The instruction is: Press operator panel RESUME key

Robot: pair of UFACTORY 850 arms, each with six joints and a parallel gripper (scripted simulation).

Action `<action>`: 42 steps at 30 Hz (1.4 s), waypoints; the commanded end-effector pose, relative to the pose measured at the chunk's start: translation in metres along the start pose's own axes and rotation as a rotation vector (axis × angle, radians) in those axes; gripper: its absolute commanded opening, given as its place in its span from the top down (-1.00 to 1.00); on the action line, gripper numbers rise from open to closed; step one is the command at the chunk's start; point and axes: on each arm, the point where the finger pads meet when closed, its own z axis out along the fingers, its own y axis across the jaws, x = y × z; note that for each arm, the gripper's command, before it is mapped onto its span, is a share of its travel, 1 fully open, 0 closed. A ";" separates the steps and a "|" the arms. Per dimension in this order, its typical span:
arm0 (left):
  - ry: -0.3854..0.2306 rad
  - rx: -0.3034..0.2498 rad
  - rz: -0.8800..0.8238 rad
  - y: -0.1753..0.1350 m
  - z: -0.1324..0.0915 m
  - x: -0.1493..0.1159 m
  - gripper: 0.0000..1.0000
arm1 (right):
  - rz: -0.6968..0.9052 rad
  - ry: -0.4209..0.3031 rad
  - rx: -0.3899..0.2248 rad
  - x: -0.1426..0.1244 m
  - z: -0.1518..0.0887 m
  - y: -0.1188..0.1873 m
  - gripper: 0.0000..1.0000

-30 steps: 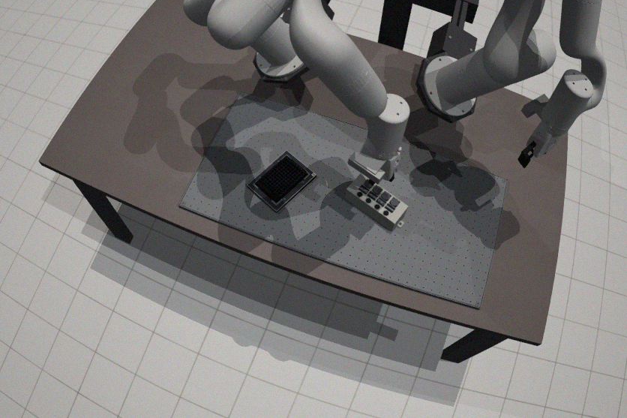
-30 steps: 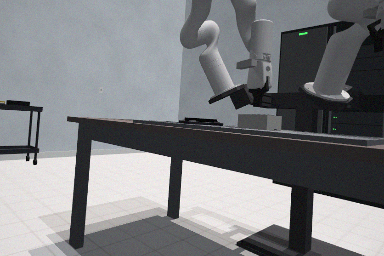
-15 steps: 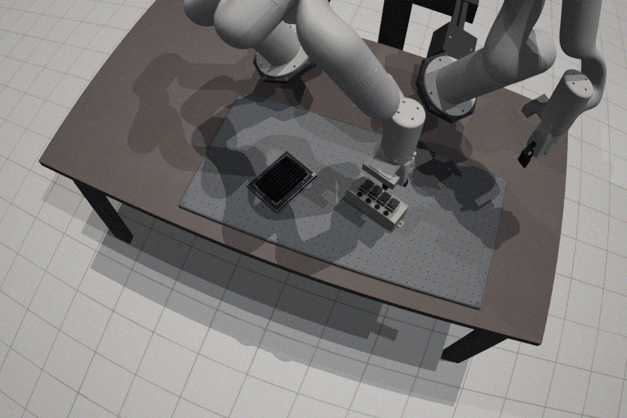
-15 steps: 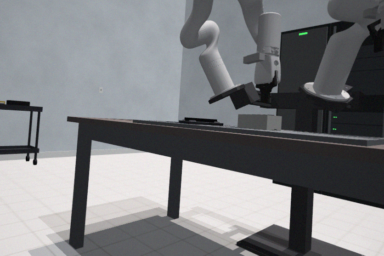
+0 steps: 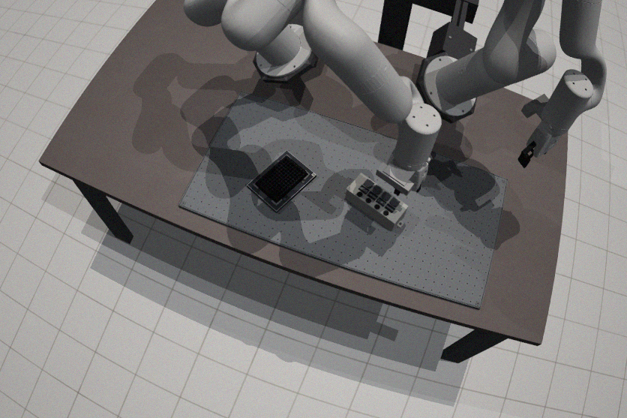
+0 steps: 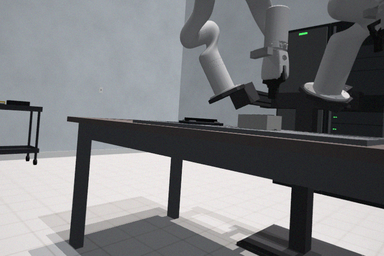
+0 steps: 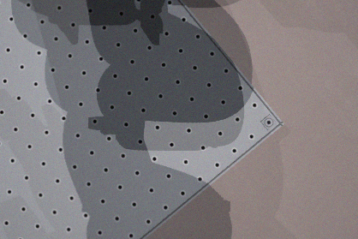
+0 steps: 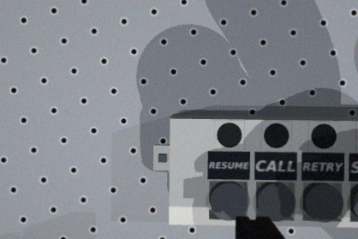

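Black two-fingered right gripper (image 5: 418, 187) (image 6: 273, 95) (image 8: 258, 228), fully shut on nothing, above the key side of the pale box-shaped operator panel (image 5: 393, 222) (image 6: 252, 122) (image 8: 188, 137). Just ahead of the claw in the wrist view and slightly to one side, the round grey RESUME key (image 5: 396, 205) (image 8: 229, 200); slightly to the other side, the round grey CALL key (image 5: 388, 198) (image 8: 276, 201). Farther along from the claw, the round grey RETRY key (image 8: 323, 201). Seems lined up between RESUME and CALL rather than centred, so likely to need a small shift before any descent. If lowered too soon, could catch CALL (harmless for lamps, but a wasted press) or strike the rim between keys; if shifted too far, could miss past the end of the panel. With too deep a push, might jar the panel. Beyond the keys from the claw, white capitals on dark plates: "RESUME", "CALL", "RETRY", then a cut-off "S". No brand legible. Beyond those plates, three round lamps in the wrist view, all dark: RESUME still to be pressed, by the look of it.
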 end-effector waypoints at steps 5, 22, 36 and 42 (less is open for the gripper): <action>-0.001 0.000 0.000 0.000 0.000 -0.001 -1.00 | 0.000 0.000 0.001 0.000 0.001 -0.001 1.00; -0.001 0.000 0.000 0.000 0.000 -0.001 -1.00 | 0.000 0.000 0.001 0.000 0.026 -0.001 1.00; -0.001 0.000 0.000 0.000 0.000 -0.001 -1.00 | 0.000 0.000 0.001 0.000 0.034 -0.001 1.00; -0.001 0.000 0.000 0.000 0.000 -0.001 -1.00 | 0.000 0.000 0.001 0.000 0.035 -0.001 1.00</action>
